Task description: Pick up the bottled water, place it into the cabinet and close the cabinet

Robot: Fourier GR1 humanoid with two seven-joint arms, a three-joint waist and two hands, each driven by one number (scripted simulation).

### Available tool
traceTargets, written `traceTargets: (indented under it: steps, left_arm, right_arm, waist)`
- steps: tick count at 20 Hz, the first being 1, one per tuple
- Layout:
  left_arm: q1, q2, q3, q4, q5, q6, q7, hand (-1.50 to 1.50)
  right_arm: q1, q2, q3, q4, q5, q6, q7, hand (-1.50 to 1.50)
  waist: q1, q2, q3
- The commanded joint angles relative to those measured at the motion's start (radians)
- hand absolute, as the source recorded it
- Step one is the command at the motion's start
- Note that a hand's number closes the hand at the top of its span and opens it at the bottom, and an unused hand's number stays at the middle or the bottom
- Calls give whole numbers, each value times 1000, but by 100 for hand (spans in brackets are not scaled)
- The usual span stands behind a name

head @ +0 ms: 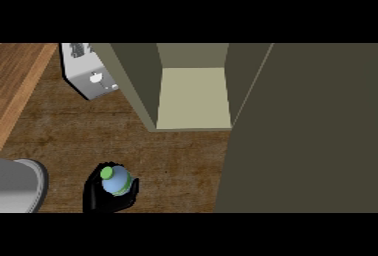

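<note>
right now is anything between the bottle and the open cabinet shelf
Nothing visible. The left hand is curled round the bottled water, and only bare counter lies between it and the cabinet opening. The open door stands to the right, off that line.

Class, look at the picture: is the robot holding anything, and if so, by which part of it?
Yes. The left hand is curled round the bottled water, holding it by its body, below the green cap. The right hand is not in view.
</note>
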Motion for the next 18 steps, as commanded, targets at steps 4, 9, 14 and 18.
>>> traceTargets:
  steps: [4,9,14,18]
  left_arm:
    - [0,-18,-51,-84,-62,15,18,150]
    - [88,22,-103,-271,-58,-18,146,150]
    - [106,-21,-137,-402,-41,36,274,150]
    - [122,-46,-180,-490,-91,112,303,150]
  right_arm:
    - [74,-34,43,-116,89,-1,5,-150]
    - [1,-5,17,-102,85,-15,58,-150]
    - [7,-22,-12,-91,50,5,52,-150]
    - [-14,7,79,-121,165,-48,129,-150]
  waist:
    - [11,1,1]
    - [18,0,1]
    - [16,1,1]
    - [13,-1,0]
